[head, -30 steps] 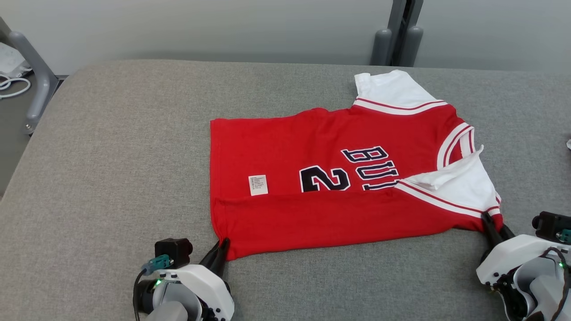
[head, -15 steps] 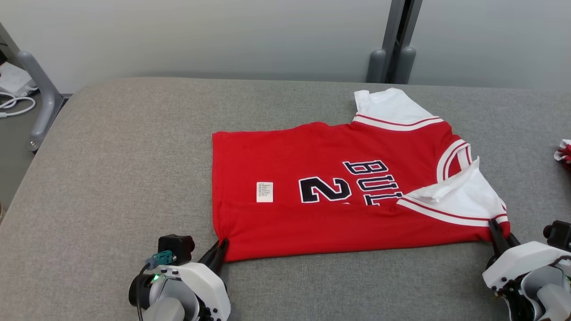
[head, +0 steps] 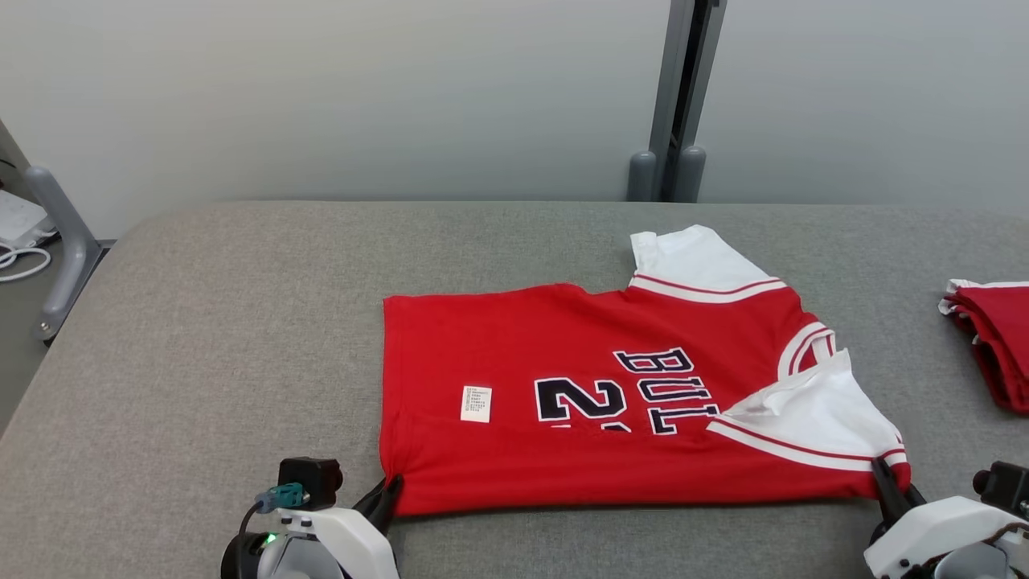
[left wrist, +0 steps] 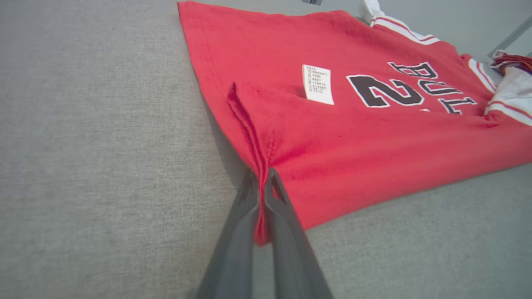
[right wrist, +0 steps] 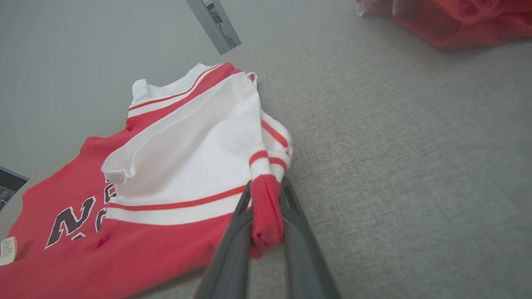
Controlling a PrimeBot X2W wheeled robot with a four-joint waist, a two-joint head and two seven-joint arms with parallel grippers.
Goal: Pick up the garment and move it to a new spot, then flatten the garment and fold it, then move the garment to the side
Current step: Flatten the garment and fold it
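Observation:
The garment [head: 595,402] is a red jersey with white sleeves and dark lettering, spread on the grey padded table [head: 225,338] with its near long edge folded over. My left gripper [head: 387,492] is shut on the garment's near left hem corner; the left wrist view shows the red hem [left wrist: 261,187] pinched between the fingers [left wrist: 239,232]. My right gripper [head: 884,487] is shut on the near right corner by the white sleeve; in the right wrist view a bunch of red cloth [right wrist: 266,207] sits between its fingers [right wrist: 299,245].
A second, folded red garment [head: 993,350] lies at the table's right edge, also seen in the right wrist view [right wrist: 449,20]. A grey post [head: 679,96] stands behind the table against the wall. A grey rail [head: 60,241] and white cables stand at far left.
The head camera has tilted up, so the whole scene sits lower and the folded garment at right has come into view. Both grippers keep hold of their corners of the garment.

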